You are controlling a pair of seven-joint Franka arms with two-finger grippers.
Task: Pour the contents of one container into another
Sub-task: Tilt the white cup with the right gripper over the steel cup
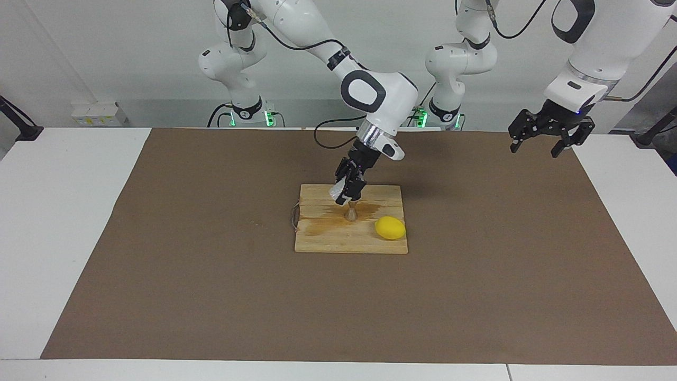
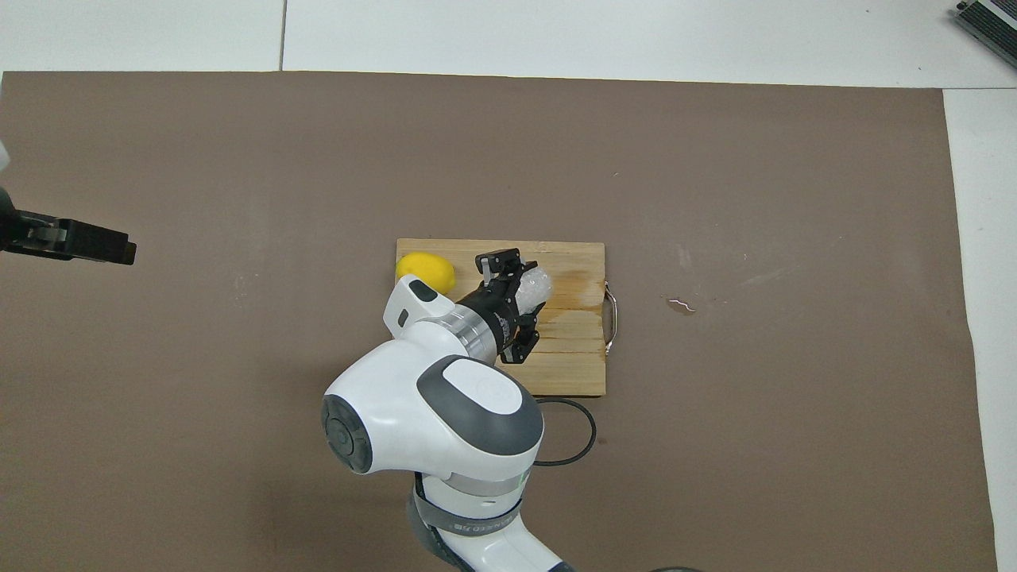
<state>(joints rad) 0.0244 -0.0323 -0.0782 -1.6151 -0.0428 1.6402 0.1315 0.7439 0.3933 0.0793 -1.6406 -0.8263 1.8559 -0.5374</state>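
A white table (image 1: 63,222) fills most of the facing view, and a big brown mat (image 1: 211,296) lies over its middle, leaving bare white strips at both sides and along the bottom edge. Up top, a plain pale wall (image 1: 132,47) runs across the frame, evenly lit, no hard shadows on it. At the upper left sits a small white box (image 1: 98,114) against the wall, with a dark stand (image 1: 18,124) at the frame edge beside it (a second dark stand (image 1: 656,132) shows at the upper right). From overhead, a seam (image 2: 284,36) splits the white tabletop near the top, and a grey object (image 2: 989,20) pokes in at the upper right corner.
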